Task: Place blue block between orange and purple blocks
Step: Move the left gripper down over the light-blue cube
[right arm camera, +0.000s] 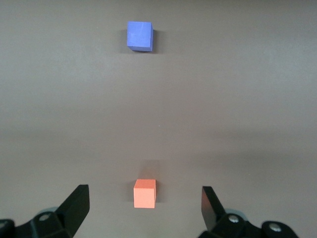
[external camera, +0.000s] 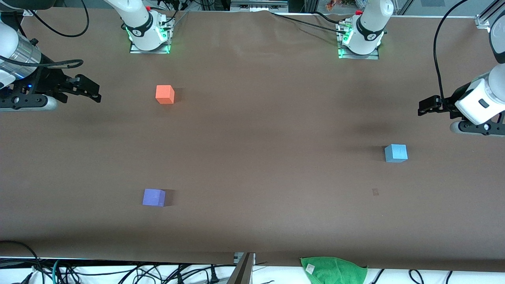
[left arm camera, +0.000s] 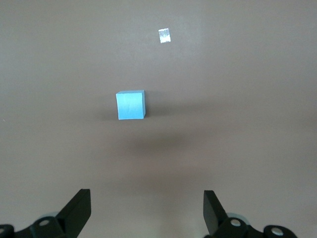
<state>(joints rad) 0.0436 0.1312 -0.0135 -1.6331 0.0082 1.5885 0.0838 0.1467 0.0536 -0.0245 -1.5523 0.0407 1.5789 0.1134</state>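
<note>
Front view shows the blue block (external camera: 395,153) alone on the table (external camera: 268,157) near the left gripper (external camera: 423,107), jaws open and empty like the waiting right gripper (external camera: 94,92), so the next move should be to lower and grasp it, then carry it between the orange block (external camera: 165,94) and the purple block (external camera: 154,197).

Brown table with cables and a green cloth at its edge

A brown matte cover (external camera: 252,130) lies over the whole table, with soft creases at 12 o'clock and a small pale mark (external camera: 375,192) at about 4 o'clock. Light falls evenly from above and makes only weak, blurred shadows on the cover. At 6 o'clock the table ends in a white edge (external camera: 118,272), where many black cables (external camera: 165,274) lie tangled. A folded green cloth (external camera: 334,270) hangs at this edge, near 5 o'clock. A grey metal bar (external camera: 242,270) stands at 6 o'clock. More black cables (external camera: 307,21) run along the edge at 12 o'clock, and an aluminium frame (external camera: 483,19) shows at 2 o'clock.
</note>
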